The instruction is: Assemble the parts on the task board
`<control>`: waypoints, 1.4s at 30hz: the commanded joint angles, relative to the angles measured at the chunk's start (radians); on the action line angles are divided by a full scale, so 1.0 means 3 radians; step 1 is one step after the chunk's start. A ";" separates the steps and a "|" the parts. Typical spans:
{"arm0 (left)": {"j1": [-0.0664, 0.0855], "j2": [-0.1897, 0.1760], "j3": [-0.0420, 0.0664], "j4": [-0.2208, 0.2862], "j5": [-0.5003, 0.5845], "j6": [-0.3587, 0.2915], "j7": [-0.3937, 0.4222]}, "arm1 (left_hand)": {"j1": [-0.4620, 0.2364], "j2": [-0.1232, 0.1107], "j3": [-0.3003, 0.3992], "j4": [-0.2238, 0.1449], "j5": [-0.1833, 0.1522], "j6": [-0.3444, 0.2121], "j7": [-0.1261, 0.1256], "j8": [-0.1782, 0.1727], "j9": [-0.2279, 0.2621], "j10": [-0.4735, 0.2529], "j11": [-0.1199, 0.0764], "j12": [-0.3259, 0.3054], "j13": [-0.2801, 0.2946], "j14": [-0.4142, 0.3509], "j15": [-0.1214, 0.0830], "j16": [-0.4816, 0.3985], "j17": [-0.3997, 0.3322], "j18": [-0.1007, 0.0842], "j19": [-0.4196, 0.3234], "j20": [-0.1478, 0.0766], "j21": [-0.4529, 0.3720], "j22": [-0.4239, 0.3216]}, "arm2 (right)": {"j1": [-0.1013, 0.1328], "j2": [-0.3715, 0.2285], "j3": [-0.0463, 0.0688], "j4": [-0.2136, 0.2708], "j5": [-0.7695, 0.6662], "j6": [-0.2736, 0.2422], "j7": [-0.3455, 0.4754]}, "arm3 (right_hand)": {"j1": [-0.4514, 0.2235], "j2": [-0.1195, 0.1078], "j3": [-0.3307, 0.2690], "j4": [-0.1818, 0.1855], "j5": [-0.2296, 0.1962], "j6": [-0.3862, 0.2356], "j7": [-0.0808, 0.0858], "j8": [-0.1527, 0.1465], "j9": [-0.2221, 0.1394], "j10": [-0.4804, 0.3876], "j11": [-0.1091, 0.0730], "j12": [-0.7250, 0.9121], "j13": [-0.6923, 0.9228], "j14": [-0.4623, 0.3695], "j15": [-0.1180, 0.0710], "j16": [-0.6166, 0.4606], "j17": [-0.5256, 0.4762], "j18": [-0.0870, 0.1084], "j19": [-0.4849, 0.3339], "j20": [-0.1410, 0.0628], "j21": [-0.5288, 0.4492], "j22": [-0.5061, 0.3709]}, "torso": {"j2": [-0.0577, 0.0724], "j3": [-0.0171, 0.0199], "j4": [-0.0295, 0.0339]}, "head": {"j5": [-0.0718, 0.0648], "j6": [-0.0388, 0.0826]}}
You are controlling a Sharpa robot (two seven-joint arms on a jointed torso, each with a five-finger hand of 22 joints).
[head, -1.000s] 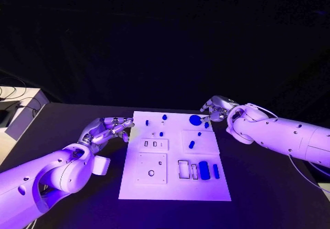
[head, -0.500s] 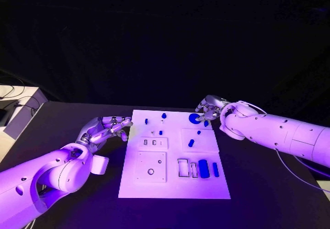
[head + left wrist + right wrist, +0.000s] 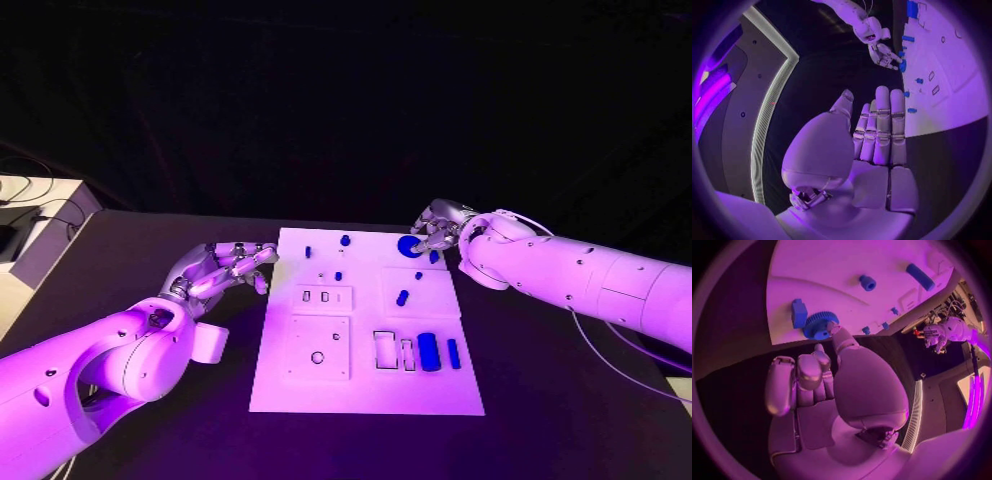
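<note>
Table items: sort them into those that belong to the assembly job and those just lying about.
Job: task board; blue gear at right hand; blue parts such as the long peg; left hand, holding nothing.
Lying about: nothing.

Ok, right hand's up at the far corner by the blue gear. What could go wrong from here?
1. The right hand touches the blue gear with only a fingertip at its toothed edge; it may slide instead of lifting.
2. A small blue block sits right beside the gear and could get knocked.
3. Both lie near the task board edge, so a push might send them onto the table.
</note>
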 commanded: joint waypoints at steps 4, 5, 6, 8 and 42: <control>0.0000 0.0003 0.0002 0.0007 0.0013 0.0052 0.0026 | -0.0007 -0.0005 0.0002 -0.0024 -0.0010 -0.0003 -0.0013 -0.0002 -0.0002 -0.0031 -0.0003 -0.0005 0.0001 -0.0024 0.0006 0.0014 -0.0003 0.0046 -0.0030 -0.0001 0.0020 -0.0005 | -0.0003 0.0006 0.0001 -0.0031 -0.0032 0.0171 -0.0113 | -0.0023 0.0017 -0.0016 0.0002 0.0010 -0.0017 0.0010 0.0004 0.0005 -0.0007 0.0001 -0.0023 -0.0007 0.0008 0.0019 -0.0001 0.0001 -0.0052 0.0280 0.0023 0.0013 0.0524 | -0.0003 -0.0003 -0.0001 | 0.0016 -0.0011; 0.0000 0.0003 0.0002 0.0007 0.0013 0.0051 0.0025 | -0.0007 -0.0005 0.0002 -0.0024 -0.0010 -0.0003 -0.0013 -0.0002 -0.0002 -0.0031 -0.0003 -0.0005 0.0001 -0.0024 0.0006 0.0014 -0.0003 0.0046 -0.0030 -0.0001 0.0020 -0.0005 | -0.0004 0.0006 0.0001 -0.0032 -0.0033 0.0182 -0.0116 | -0.0023 0.0017 -0.0016 0.0002 0.0010 -0.0017 0.0010 0.0004 0.0005 -0.0007 0.0001 -0.0023 -0.0007 0.0008 0.0019 -0.0001 0.0001 -0.0052 0.0280 0.0023 0.0013 0.0524 | -0.0002 0.0000 -0.0003 | 0.0017 -0.0011; 0.0000 0.0003 0.0002 0.0008 0.0013 0.0051 0.0025 | -0.0007 -0.0005 0.0002 -0.0024 -0.0010 -0.0003 -0.0013 -0.0002 -0.0002 -0.0031 -0.0003 -0.0005 0.0001 -0.0024 0.0006 0.0014 -0.0003 0.0046 -0.0030 -0.0001 0.0020 -0.0005 | -0.0004 0.0007 0.0001 -0.0033 -0.0033 0.0193 -0.0118 | -0.0023 0.0017 -0.0016 0.0002 0.0010 -0.0017 0.0010 0.0004 0.0005 -0.0007 0.0001 -0.0023 -0.0007 0.0008 0.0019 -0.0001 0.0001 -0.0052 0.0280 0.0023 0.0013 0.0524 | 0.0000 0.0002 -0.0004 | 0.0014 -0.0012; 0.0000 0.0003 0.0002 0.0008 0.0013 0.0050 0.0023 | -0.0009 -0.0005 0.0003 -0.0025 -0.0011 -0.0005 -0.0010 -0.0002 -0.0002 -0.0037 -0.0001 -0.0004 0.0002 -0.0025 0.0007 0.0016 -0.0005 0.0047 -0.0031 0.0000 0.0025 -0.0010 | -0.0004 0.0010 0.0001 -0.0034 -0.0033 0.0216 -0.0124 | -0.0028 0.0020 -0.0018 0.0002 0.0013 -0.0011 0.0007 0.0003 0.0005 -0.0007 0.0000 -0.0024 -0.0007 0.0010 0.0017 -0.0006 0.0005 -0.0053 0.0280 0.0022 0.0014 0.0531 | 0.0001 0.0002 -0.0005 | 0.0014 -0.0010; 0.0000 0.0005 0.0002 0.0003 0.0009 0.0055 0.0006 | -0.0012 -0.0001 0.0006 -0.0026 -0.0011 -0.0004 -0.0011 -0.0002 -0.0002 -0.0043 0.0000 -0.0004 0.0002 -0.0026 0.0008 0.0018 -0.0008 0.0049 -0.0035 0.0003 0.0035 -0.0025 | -0.0010 0.0061 0.0000 -0.0061 0.0009 0.0369 -0.0096 | -0.0303 -0.0052 -0.0072 0.0098 0.0494 -0.0035 0.0001 0.0002 0.0004 -0.0024 -0.0001 -0.0043 -0.0017 0.0016 0.0017 0.0006 0.0067 -0.0064 0.0284 0.0021 0.0033 0.0573 | 0.0000 -0.0002 -0.0003 | 0.0018 -0.0031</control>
